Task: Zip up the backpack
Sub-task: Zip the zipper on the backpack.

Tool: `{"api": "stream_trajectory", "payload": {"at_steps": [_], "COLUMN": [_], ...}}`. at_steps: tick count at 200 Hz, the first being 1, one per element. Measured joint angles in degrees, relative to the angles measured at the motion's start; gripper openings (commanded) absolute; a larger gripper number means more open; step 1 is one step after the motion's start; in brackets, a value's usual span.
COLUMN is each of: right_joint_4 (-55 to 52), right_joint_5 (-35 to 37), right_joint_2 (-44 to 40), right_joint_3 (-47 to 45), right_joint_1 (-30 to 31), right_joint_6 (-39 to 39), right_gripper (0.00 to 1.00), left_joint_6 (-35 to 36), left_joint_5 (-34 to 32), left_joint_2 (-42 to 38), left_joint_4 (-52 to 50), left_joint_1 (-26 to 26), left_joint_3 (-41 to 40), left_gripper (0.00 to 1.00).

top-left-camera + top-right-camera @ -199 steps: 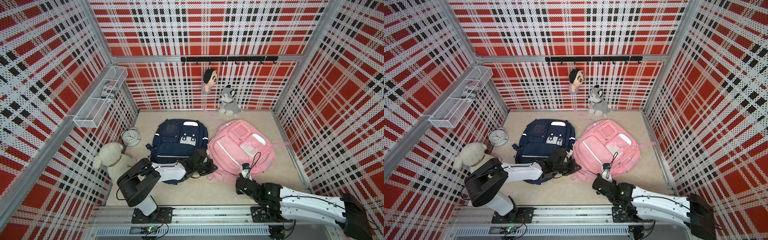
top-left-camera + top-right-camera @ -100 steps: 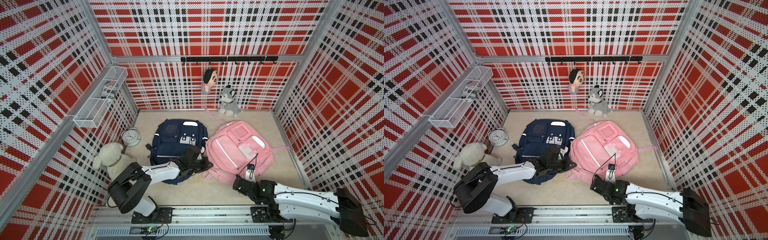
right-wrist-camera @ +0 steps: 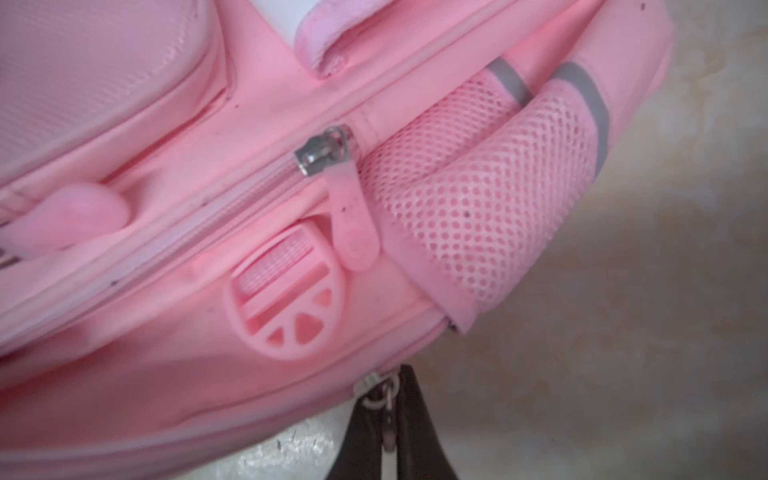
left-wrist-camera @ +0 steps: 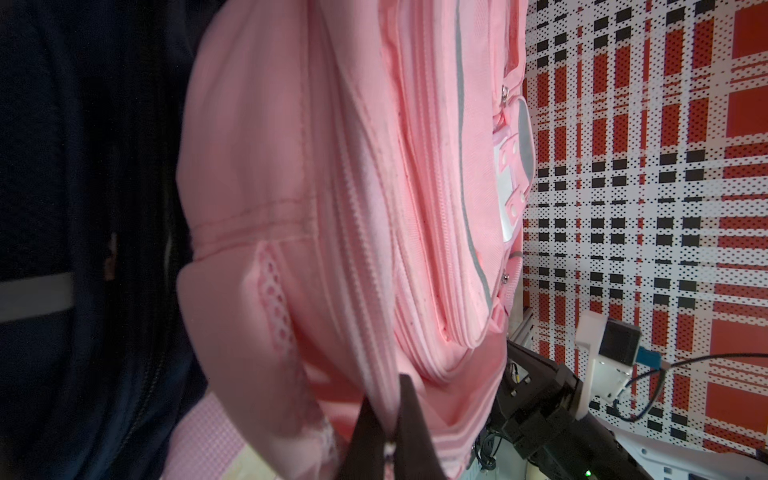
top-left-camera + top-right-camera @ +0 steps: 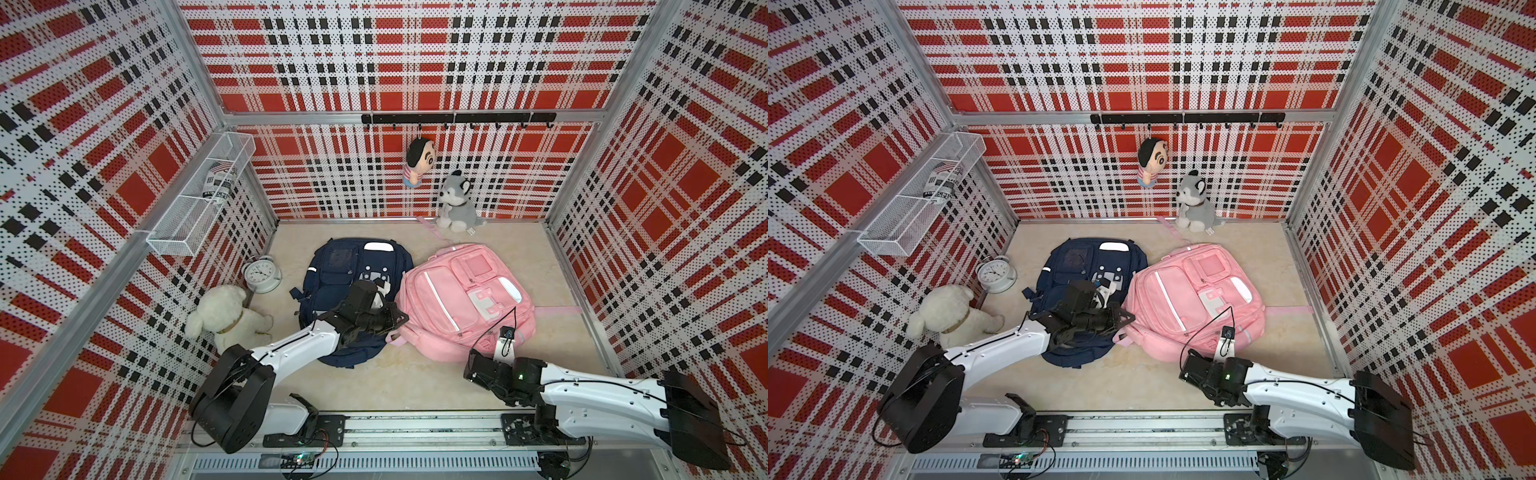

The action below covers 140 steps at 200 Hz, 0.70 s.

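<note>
Over the last second the left arm has pulled up and toward the robot's left, so the pink fabric school backpack (image 5: pixel 461 291) has slid and turned; it now lies flat on the beige tabletop (image 5: pixel 415 374) just beside the navy fabric backpack (image 5: pixel 349 270). The right gripper (image 3: pixel 388 399) is clamped tight on the small metal zipper pull (image 3: pixel 389 436) at the pack's near edge, and the left gripper (image 4: pixel 388 407) is pinched closed on a pink fabric fold at the corner. The bag seems to be sliding while the zipper pull moves along its edge, so closure is likely still unfinished
</note>
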Motion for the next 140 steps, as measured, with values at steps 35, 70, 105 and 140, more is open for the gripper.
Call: {"api": "stream_trajectory", "payload": {"at_steps": [35,70,105,140], "right_joint_4": [1.42,2.40,2.93,4.13], "right_joint_5": [0.17,0.61,1.95,3.13], "right_joint_2": [2.58,2.80,0.94,0.07], "right_joint_3": [0.07,0.26,0.26,0.20], "right_joint_1": [-2.67,-3.34,-4.48,-9.77], "right_joint_6": [-2.29,-3.10,-3.28,-6.82], "right_gripper": [0.00,0.00,0.04,0.04], "left_joint_6": [1.84,2.58,2.19,-0.15], "left_joint_5": [0.37,0.35,-0.28,-2.43], "left_joint_2": [-0.63,-1.31,-1.31,0.22], "left_joint_4": [-2.03,-2.86,-2.58,0.66], "left_joint_1": [1.46,1.95,0.87,-4.00], "left_joint_3": [0.02,0.02,0.00,0.02], "left_gripper": [0.00,0.00,0.00,0.00]}}
